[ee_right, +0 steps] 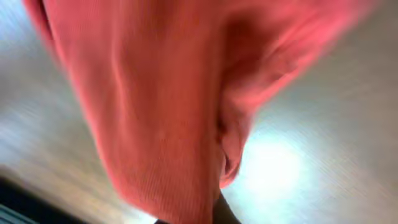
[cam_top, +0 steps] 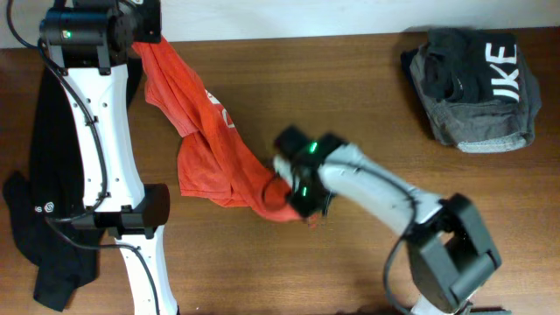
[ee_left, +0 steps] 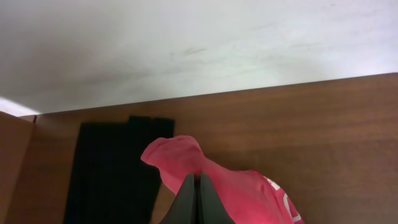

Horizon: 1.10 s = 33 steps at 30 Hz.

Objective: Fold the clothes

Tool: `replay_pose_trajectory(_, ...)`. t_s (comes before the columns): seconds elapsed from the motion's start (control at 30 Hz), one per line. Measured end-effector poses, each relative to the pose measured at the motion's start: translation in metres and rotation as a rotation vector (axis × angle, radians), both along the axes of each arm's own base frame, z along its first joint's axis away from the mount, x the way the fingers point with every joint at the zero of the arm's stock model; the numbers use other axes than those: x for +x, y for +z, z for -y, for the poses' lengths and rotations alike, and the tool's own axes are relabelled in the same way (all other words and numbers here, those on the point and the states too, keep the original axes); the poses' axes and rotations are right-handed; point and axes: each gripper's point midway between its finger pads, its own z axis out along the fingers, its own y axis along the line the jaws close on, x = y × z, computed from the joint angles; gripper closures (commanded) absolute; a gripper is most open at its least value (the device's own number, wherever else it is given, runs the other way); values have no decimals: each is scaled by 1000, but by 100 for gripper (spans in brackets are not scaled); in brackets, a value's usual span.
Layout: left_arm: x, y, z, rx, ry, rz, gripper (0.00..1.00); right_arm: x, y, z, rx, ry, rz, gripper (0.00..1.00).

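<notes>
Orange-red T-shirt lay bunched, strung diagonally across the surface. Left fingers were pinched tight on its far end (beside the black garment). Right fingers, in a blurred view, seemingly clamped its near corner. Grey lettered garment sat well apart.

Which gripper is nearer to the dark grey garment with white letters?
Right. The right gripper is in the middle, nearer the dark grey garment; the left gripper is at the opposite end.
</notes>
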Motion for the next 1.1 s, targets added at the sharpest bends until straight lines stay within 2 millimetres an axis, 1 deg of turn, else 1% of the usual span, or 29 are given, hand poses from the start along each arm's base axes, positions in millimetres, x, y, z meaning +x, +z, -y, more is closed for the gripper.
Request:
replay_pose_trajectory(0.07,0,0,0,0,0,-1,99,32,30,4,42,-63,62,96)
replay_pose_trajectory(0.1,0,0,0,0,0,-1,99,51,50,10,66,-100,103,96)
replay_pose_trajectory(0.13,0,0,0,0,0,-2,99,66,68,18,82,-136,137,96)
replay_pose_trajectory(0.17,-1,-1,0,0,0,-4,99,84,94,31,104,-188,186,96)
replay_pose_trajectory(0.2,-1,-1,0,0,0,-6,99,91,104,38,113,-212,207,96)
replay_pose_trajectory(0.23,-1,-1,-1,0,1,-8,99,104,125,53,128,-256,249,96)
replay_pose_trajectory(0.3,-1,-2,-3,0,5,-8,99,119,153,80,140,-331,305,96)
replay_pose_trajectory(0.37,-1,-1,-7,0,13,-8,99,127,170,107,139,-398,340,96)
replay_pose_trajectory(0.43,-1,-1,-11,0,22,-7,99,133,182,129,138,-454,363,96)
replay_pose_trajectory(0.5,0,1,-17,0,33,4,99,136,188,151,136,-511,373,96)
replay_pose_trajectory(0.63,1,12,-24,-1,46,42,99,140,202,179,167,-589,392,96)
replay_pose_trajectory(0.73,-9,32,-25,-2,47,82,99,142,222,194,206,-630,424,96)
replay_pose_trajectory(0.8,-20,50,-24,-5,43,119,99,141,236,200,223,-645,448,96)
replay_pose_trajectory(0.83,-28,63,-24,-6,43,146,99,140,249,204,238,-655,475,96)
replay_pose_trajectory(0.87,-37,75,-24,-6,44,171,99,137,257,206,246,-660,487,96)
replay_pose_trajectory(1.0,-79,128,-24,-10,42,287,99,125,292,213,267,-673,554,96)
replay_pose_trajectory(1.07,-106,155,-24,-13,41,349,99,115,314,214,279,-671,604,96)
replay_pose_trajectory(1.1,-115,163,-23,-15,38,368,99,110,322,214,283,-669,621,96)
